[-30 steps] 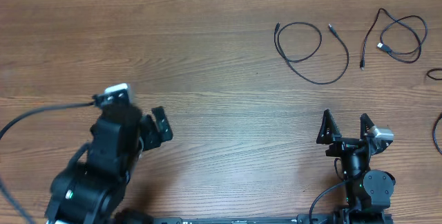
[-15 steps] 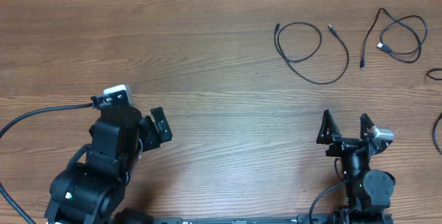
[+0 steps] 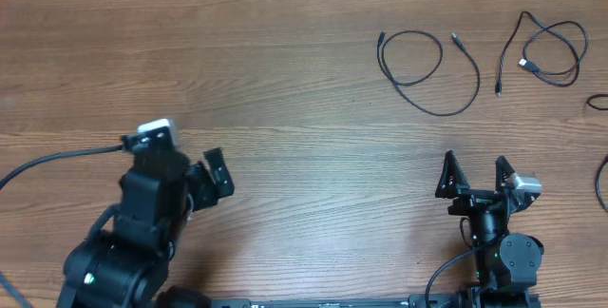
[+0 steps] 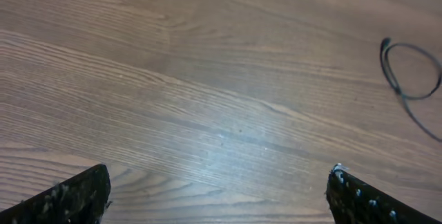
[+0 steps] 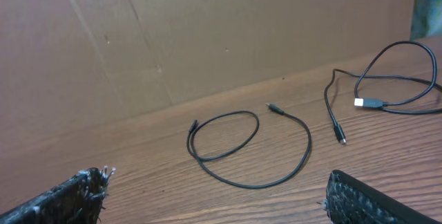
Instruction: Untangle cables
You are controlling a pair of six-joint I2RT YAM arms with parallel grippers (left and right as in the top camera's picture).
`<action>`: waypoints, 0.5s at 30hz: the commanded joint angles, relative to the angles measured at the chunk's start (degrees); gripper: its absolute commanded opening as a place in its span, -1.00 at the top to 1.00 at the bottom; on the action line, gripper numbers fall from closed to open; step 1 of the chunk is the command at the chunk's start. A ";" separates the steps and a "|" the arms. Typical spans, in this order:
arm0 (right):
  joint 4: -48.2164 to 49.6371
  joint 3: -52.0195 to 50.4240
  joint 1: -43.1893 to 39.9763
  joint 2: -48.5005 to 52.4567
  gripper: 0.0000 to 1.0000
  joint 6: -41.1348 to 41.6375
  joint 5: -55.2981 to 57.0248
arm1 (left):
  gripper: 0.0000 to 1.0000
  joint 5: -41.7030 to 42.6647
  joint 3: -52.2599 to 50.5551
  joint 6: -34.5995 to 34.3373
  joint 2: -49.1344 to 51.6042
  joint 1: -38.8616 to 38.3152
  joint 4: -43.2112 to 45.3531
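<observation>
Two thin black cables lie apart at the table's far right. One looped cable (image 3: 427, 66) lies left of a second cable (image 3: 546, 51) that has a silver plug. Both show in the right wrist view, the looped cable (image 5: 248, 151) in the middle and the second cable (image 5: 387, 89) at the right. Part of the looped cable (image 4: 411, 79) shows in the left wrist view. My left gripper (image 3: 211, 177) is open and empty at the near left. My right gripper (image 3: 473, 177) is open and empty at the near right, well short of the cables.
Further black cord pieces (image 3: 600, 170) lie at the table's right edge. A brown cardboard wall (image 5: 207, 37) stands behind the table. A thick black arm wire (image 3: 47, 161) runs off the left edge.
My left arm has drawn back slightly toward the left and near edge. The right arm and the cables have not moved.
</observation>
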 commanded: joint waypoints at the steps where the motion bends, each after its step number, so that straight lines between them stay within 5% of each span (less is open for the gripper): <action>1: 0.37 -0.61 0.20 -0.63 -1.00 -0.24 -0.28 | -0.99 -1.22 0.48 1.29 -4.04 4.15 0.02; 15: 0.37 -0.61 0.20 -0.63 -1.00 -0.24 -0.28 | -0.99 -1.25 0.48 1.29 -23.39 15.58 0.00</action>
